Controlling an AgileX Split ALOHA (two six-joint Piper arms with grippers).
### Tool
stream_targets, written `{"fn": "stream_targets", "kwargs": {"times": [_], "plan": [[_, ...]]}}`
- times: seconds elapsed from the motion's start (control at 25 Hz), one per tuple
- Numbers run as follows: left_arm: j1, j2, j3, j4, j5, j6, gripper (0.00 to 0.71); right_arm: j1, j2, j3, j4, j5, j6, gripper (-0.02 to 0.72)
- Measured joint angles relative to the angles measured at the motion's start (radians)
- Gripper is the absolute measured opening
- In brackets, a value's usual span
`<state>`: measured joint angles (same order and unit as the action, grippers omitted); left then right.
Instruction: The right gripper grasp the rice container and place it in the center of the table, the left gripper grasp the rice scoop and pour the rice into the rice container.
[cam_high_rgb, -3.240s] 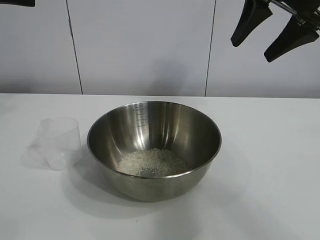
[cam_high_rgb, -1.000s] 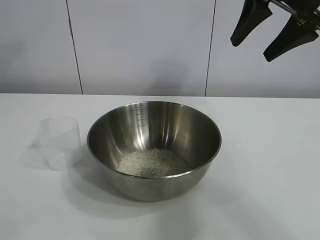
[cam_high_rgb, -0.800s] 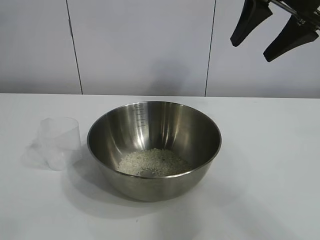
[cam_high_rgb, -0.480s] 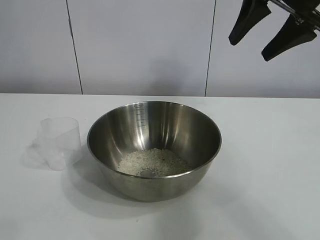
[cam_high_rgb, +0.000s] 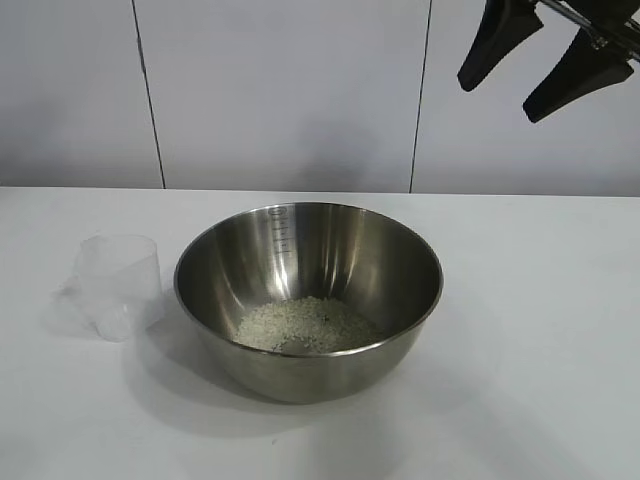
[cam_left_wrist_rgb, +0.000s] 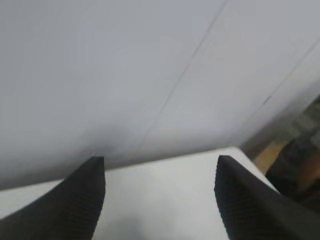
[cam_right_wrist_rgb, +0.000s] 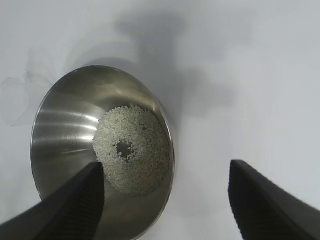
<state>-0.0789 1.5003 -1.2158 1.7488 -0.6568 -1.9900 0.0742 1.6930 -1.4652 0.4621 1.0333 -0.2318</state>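
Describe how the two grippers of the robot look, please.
The right gripper is matte black, with two long tapered, pointed jaws and a thin metal rod across the top. The left gripper, seen only from its wrist camera, is also black; its jaws are broad, tapering, with fine ribbing on their surfaces. No cables or markings show.

You get bright, even light; the bowl (cam_high_rgb: 308, 298) throws soft shadows across the table (cam_high_rgb: 540, 330), steel glares mildly, and your left wrist view is blurred.

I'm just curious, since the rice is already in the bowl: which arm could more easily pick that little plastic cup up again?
Probably left: the rice scoop stands left of the rice container, while the right gripper hangs open high at right.
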Motion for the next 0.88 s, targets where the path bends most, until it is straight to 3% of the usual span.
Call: {"fn": "stream_targets", "kwargs": {"times": [0.2, 0.52, 0.88], "plan": [[0.000, 0.000, -0.017, 0.031, -0.052, -0.052, 0.461, 0.000, 0.000, 0.000, 0.007, 0.015, 0.000, 0.486], [0.000, 0.000, -0.027, -0.011, -0.024, -0.170, 0.461, 0.000, 0.000, 0.000, 0.002, 0.017, 0.000, 0.486], [0.000, 0.000, -0.027, -0.057, 0.009, -0.226, 0.461, 0.000, 0.000, 0.000, 0.001, -0.073, 0.000, 0.486]]}}
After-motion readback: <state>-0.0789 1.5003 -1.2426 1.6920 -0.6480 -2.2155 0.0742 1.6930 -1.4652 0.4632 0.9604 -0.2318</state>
